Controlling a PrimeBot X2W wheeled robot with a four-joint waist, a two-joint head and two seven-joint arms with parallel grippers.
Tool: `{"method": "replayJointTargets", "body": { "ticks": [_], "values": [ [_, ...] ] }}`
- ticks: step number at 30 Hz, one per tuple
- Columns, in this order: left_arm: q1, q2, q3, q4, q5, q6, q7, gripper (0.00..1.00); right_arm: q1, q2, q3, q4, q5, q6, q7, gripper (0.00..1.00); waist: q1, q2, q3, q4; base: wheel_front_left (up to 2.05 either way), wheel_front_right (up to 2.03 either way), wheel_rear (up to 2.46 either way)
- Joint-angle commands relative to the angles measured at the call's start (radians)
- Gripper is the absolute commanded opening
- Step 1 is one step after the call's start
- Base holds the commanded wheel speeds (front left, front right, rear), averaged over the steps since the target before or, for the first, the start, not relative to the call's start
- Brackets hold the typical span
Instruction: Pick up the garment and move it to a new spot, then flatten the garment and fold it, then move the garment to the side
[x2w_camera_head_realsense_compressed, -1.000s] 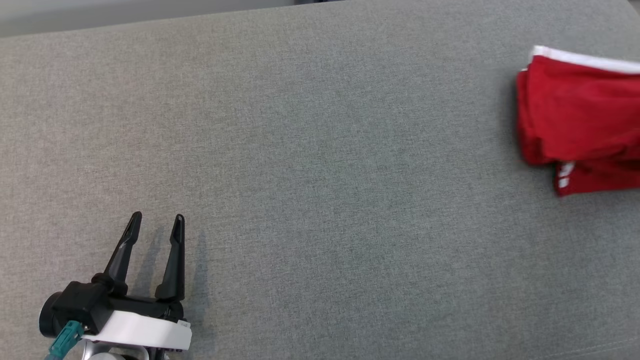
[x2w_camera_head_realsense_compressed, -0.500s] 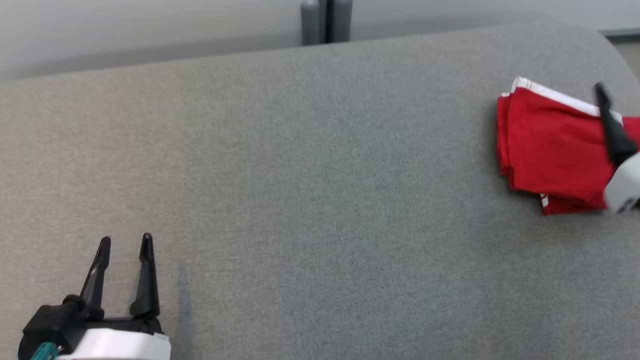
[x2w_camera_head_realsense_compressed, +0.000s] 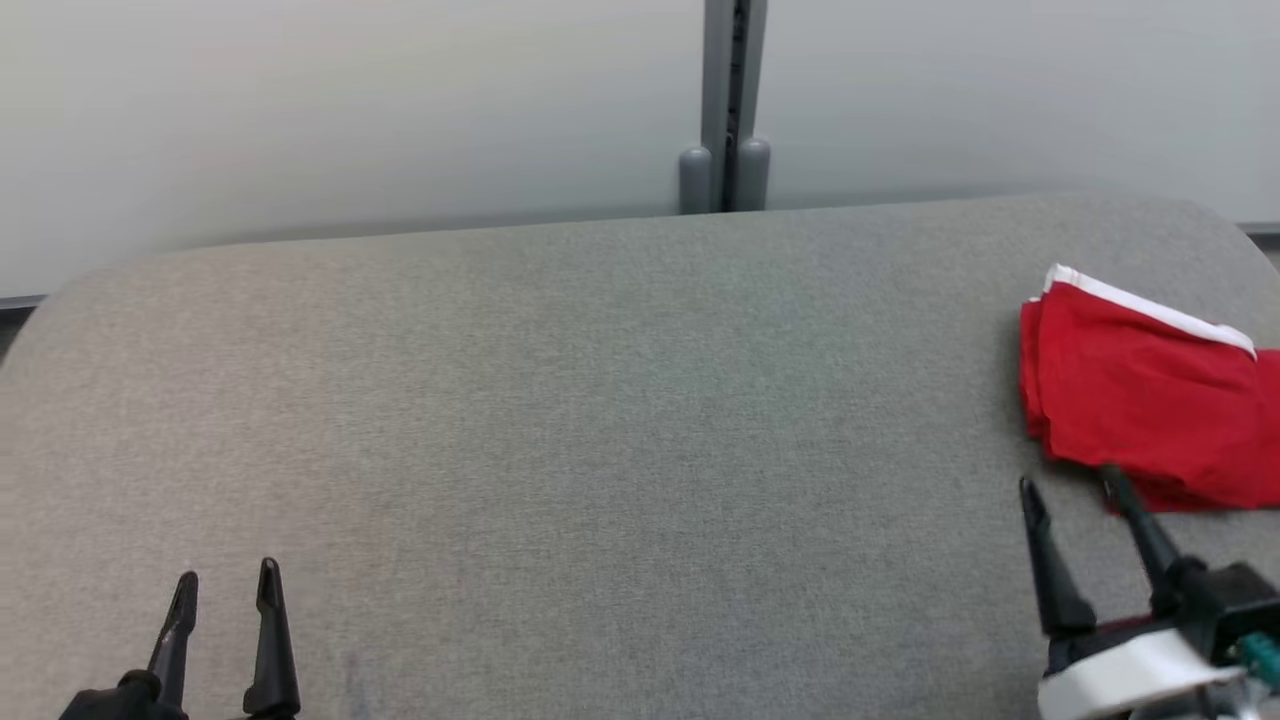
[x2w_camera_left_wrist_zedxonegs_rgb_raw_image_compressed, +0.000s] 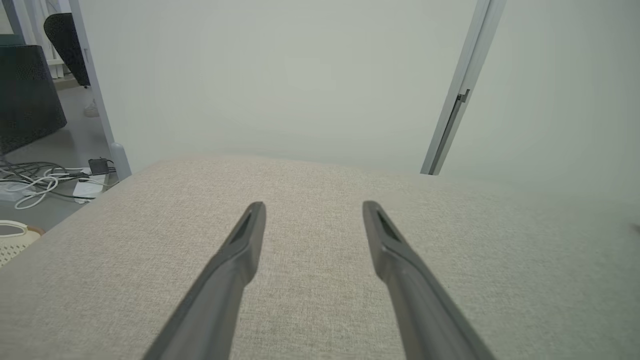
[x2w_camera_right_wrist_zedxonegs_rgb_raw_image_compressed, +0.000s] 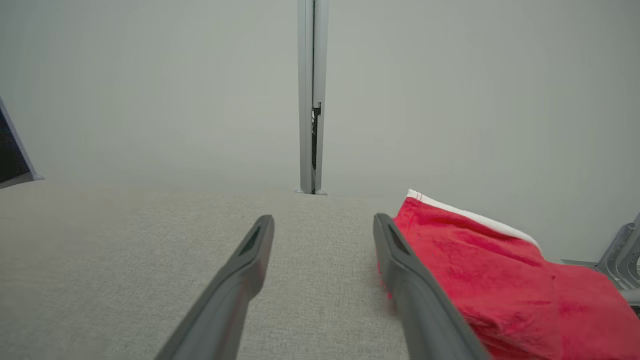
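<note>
Our right gripper (x2w_camera_head_realsense_compressed: 1067, 482) sits low at the right of the head view, its two dark fingers spread wide over the grey table (x2w_camera_head_realsense_compressed: 600, 400). In the right wrist view the same gripper (x2w_camera_right_wrist_zedxonegs_rgb_raw_image_compressed: 322, 220) shows bare table (x2w_camera_right_wrist_zedxonegs_rgb_raw_image_compressed: 100, 260) between its fingers. The finger on that view's right appears just beside the near left edge of the garment (x2w_camera_right_wrist_zedxonegs_rgb_raw_image_compressed: 490, 270). We cannot tell whether it touches the cloth.

We see the red garment (x2w_camera_head_realsense_compressed: 1130, 390) lying folded on the right side of the table, close to its rounded far corner. A white band runs along its far edge, and the head view's right border cuts it off.

Our left gripper (x2w_camera_head_realsense_compressed: 228, 572) is at the lower left, well apart from the garment, also with its fingers spread. From the left wrist its fingers (x2w_camera_left_wrist_zedxonegs_rgb_raw_image_compressed: 314, 205) point across the table (x2w_camera_left_wrist_zedxonegs_rgb_raw_image_compressed: 100, 280) toward a pale wall. A grey post (x2w_camera_head_realsense_compressed: 723, 100) stands behind the table's far edge. Loose cables (x2w_camera_left_wrist_zedxonegs_rgb_raw_image_compressed: 35, 180) lie on the floor off the table's left side.
</note>
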Motion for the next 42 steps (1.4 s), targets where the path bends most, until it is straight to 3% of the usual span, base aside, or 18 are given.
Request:
{"method": "replayJointTargets", "body": {
  "ticks": [1, 9, 26, 27, 31, 42],
  "values": [
    [0.013, 0.003, -0.004, 0.008, 0.003, -0.006, 0.001, 1.0, 0.03, 0.006, -0.009, 0.008, -0.024, 0.0, -0.01, 1.0, 0.0, -0.0001, -0.02, 0.018, 0.0, 0.0, 0.0],
    [0.027, 0.003, -0.027, 0.028, -0.019, -0.013, 0.001, 1.0, 0.114, 0.053, -0.031, -0.036, -0.076, 0.0, -0.009, 1.0, 0.0, -0.0001, -0.041, 0.032, 0.0, 0.0, 0.0],
    [0.023, 0.002, -0.068, 0.038, -0.037, -0.021, 0.001, 1.0, 0.129, 0.059, -0.049, -0.055, -0.052, 0.0, -0.009, 1.0, 0.0, -0.0001, -0.06, 0.029, 0.0, 0.0, 0.0],
    [0.022, -0.001, -0.07, 0.04, -0.033, -0.016, 0.0, 0.0, 0.123, 0.063, -0.048, -0.05, -0.054, 0.0, -0.005, 0.0, 0.0, -0.0001, -0.06, 0.029, 0.0, 0.0, 0.0],
    [0.032, -0.012, -0.076, 0.073, -0.036, -0.016, 0.002, 0.0, 0.134, 0.075, -0.046, -0.018, -0.05, 0.0, -0.001, 0.0, 0.0, -0.0001, -0.06, 0.03, 0.0, 0.0, 0.0],
    [-0.012, -0.01, -0.069, 0.077, -0.238, -0.017, 0.06, 0.0, 0.101, 0.072, -0.056, -0.006, 0.183, 0.0, 0.055, 0.0, 0.0, -0.0001, -0.058, 0.03, 0.0, 0.0, 0.0]
  ]
}}
